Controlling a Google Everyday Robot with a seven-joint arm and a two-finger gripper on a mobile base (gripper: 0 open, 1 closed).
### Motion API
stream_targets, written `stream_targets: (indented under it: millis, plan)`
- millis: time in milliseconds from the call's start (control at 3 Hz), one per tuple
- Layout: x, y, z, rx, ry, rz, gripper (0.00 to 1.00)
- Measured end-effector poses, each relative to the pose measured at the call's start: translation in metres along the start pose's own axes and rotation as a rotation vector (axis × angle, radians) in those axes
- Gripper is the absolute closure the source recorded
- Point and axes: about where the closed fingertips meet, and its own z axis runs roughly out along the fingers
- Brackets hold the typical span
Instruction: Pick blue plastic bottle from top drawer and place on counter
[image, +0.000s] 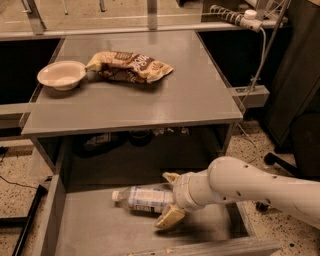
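The blue plastic bottle (142, 199) lies on its side on the floor of the open top drawer (95, 230), with its white cap pointing left. My gripper (170, 198) reaches in from the right at the bottle's bottom end. One fingertip (170, 177) is behind the bottle and the other (169, 218) is in front, so the jaws straddle it and stand open. The counter (165, 100) is the grey tabletop above the drawer.
On the counter, a cream bowl (61, 75) sits at the left and a brown-and-cream snack bag (131, 66) lies beside it. The drawer's low front wall (210, 248) is below my arm. A cable and a pipe run at the right rear.
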Motion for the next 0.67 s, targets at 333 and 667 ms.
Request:
stream_targets:
  millis: [333, 667]
  plan:
    - [0.0000, 0.0000, 0.0000, 0.000, 0.000, 0.000, 0.43]
    - [-0.0001, 0.0002, -0.0001, 0.000, 0.000, 0.000, 0.66]
